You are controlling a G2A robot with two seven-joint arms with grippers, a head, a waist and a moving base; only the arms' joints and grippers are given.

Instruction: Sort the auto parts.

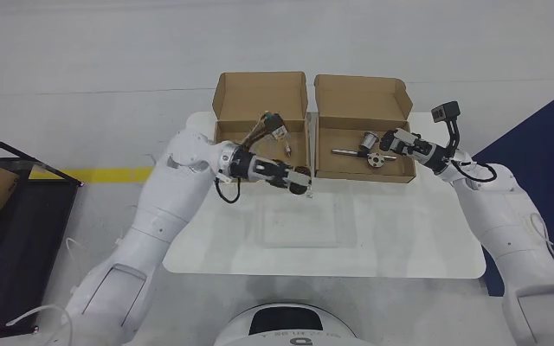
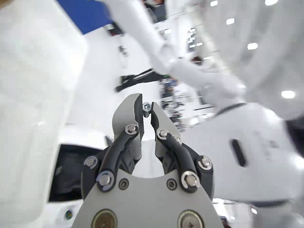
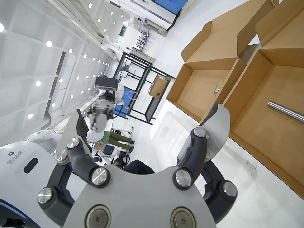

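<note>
1. At the far edge of the table we see the left cardboard box, which stands open. One small pale part lies on its floor, near a side wall.
2. The left gripper hangs over the table, just in front of the two boxes and near the gap between them. Its fingers are closed on a small silver bolt, which they hold at the very tips.
3. The right cardboard box stands just beside the left one and is also open. A thin metal rod lies flat on its floor, and a small round part lies near the rod.
4. The right gripper hangs over the right box. Its fingers are spread wide and hold nothing.
</note>
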